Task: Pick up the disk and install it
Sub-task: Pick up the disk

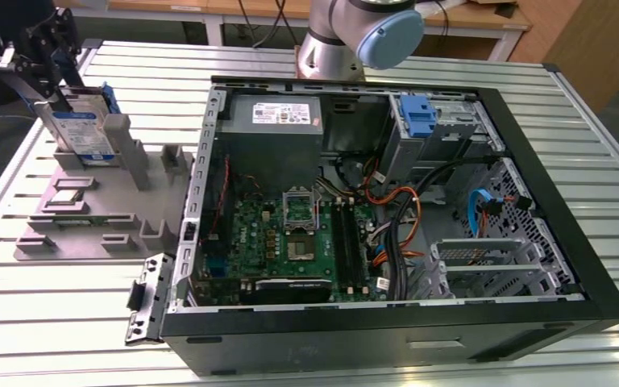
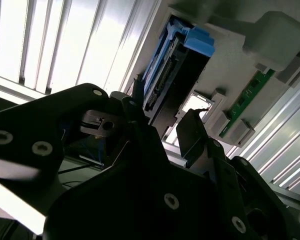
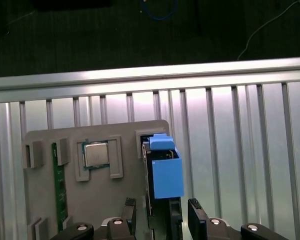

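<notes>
The disk (image 1: 78, 129) stands on edge in a slot at the far end of the grey fixture (image 1: 84, 214), on the exterior view's left. It is silver, with a white-and-blue label and a blue carrier frame. My gripper (image 1: 43, 64) hangs just above it. In the first wrist view the disk (image 3: 164, 175) with its blue frame runs between my two black fingers (image 3: 129, 209), and my gripper (image 3: 162, 214) is open with a gap on each side. The second wrist view shows the disk (image 2: 170, 75) just beyond the open gripper (image 2: 162, 122).
The open computer case (image 1: 567, 266) lies on the slatted metal table (image 1: 51, 322), with a grey power-supply box (image 1: 277, 113), a motherboard (image 1: 288, 238) and a blue latch piece (image 1: 417, 117) inside. The fixture also carries a processor chip (image 3: 96, 154) and a green memory stick (image 3: 60, 185).
</notes>
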